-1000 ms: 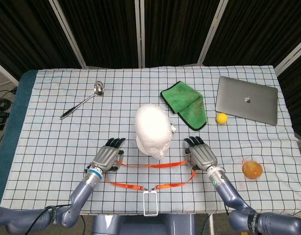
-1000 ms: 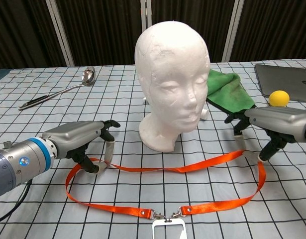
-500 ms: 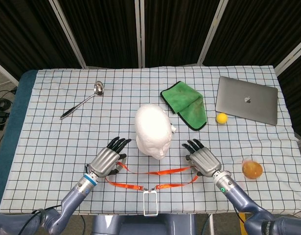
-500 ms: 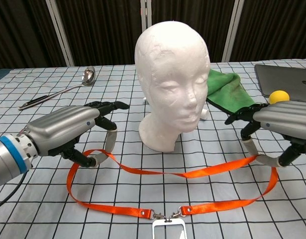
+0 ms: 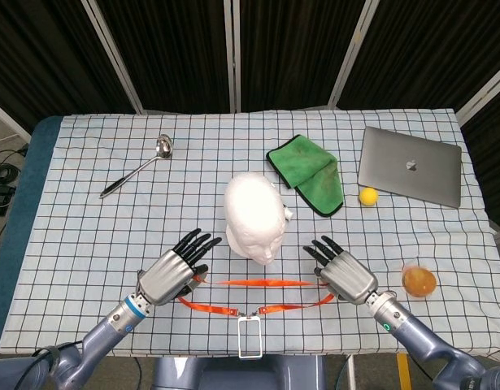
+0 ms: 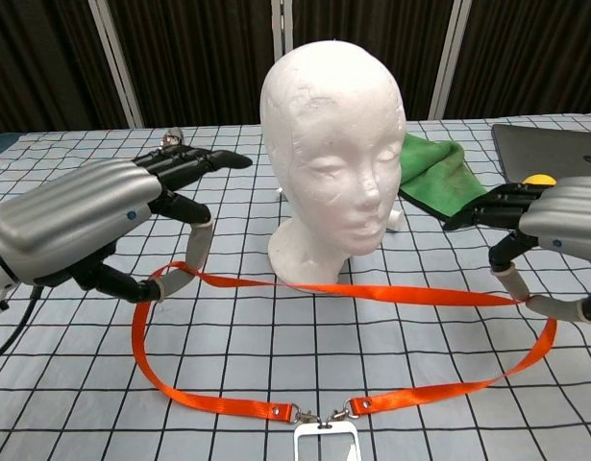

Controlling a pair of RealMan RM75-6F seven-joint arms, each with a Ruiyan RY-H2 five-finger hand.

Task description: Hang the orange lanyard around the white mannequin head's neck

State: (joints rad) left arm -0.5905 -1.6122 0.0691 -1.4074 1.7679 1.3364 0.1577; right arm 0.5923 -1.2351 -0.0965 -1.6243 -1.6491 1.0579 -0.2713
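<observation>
The white mannequin head (image 5: pixel 254 215) stands upright mid-table, its face (image 6: pixel 333 144) toward me. The orange lanyard (image 6: pixel 391 291) hangs stretched between my two hands in front of the head's neck. Its upper strand is taut and level; the lower strand (image 5: pixel 262 310) sags to the table, where the clear badge holder (image 5: pixel 250 335) lies at the front edge. My left hand (image 6: pixel 79 226) pinches the strap's left end between thumb and a finger, the other fingers spread. On the other side, my right hand (image 6: pixel 559 216) pinches the right end the same way. Both hands (image 5: pixel 170 272) (image 5: pixel 347 276) sit level with the head's base.
A metal ladle (image 5: pixel 140 166) lies at the back left. A green cloth (image 5: pixel 308 172), a closed laptop (image 5: pixel 410 165) and a yellow ball (image 5: pixel 367 196) are behind and right of the head. An orange-filled cup (image 5: pixel 418 280) stands close to my right hand.
Both hands have risen and drawn back toward the table's front edge with the strap. The upper strand, slack on the table before, is now lifted and pulled straight.
</observation>
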